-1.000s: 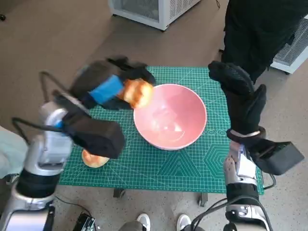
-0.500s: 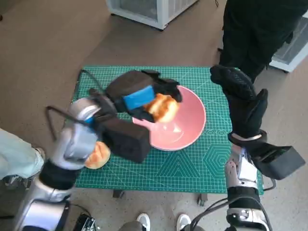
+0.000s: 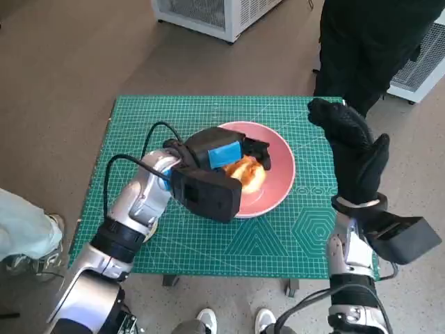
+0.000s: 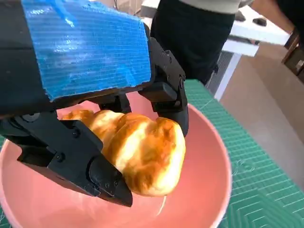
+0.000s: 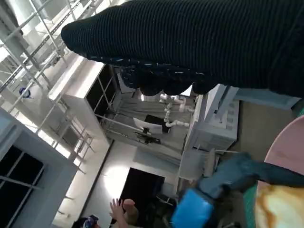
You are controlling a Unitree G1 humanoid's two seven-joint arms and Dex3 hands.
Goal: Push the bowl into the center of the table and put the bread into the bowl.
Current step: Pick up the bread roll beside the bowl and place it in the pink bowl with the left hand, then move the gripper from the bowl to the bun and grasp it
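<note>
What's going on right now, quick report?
Left hand holds bread over pink bowl. Right hand raised, holding nothing. Nothing blocking.

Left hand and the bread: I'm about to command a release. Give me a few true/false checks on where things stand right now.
1. The left hand holds the bread over the pink bowl. True.
2. The bread lies loose in the bowl, with the fingers clear of it. False: in the left wrist view the fingers clamp it on both sides.
3. The right hand grips the bowl's rim. False: it is raised beside the bowl, holding nothing.
4. The bowl sits on the green cutting mat. True.
5. The bowl is blue. False: it is pink.
</note>
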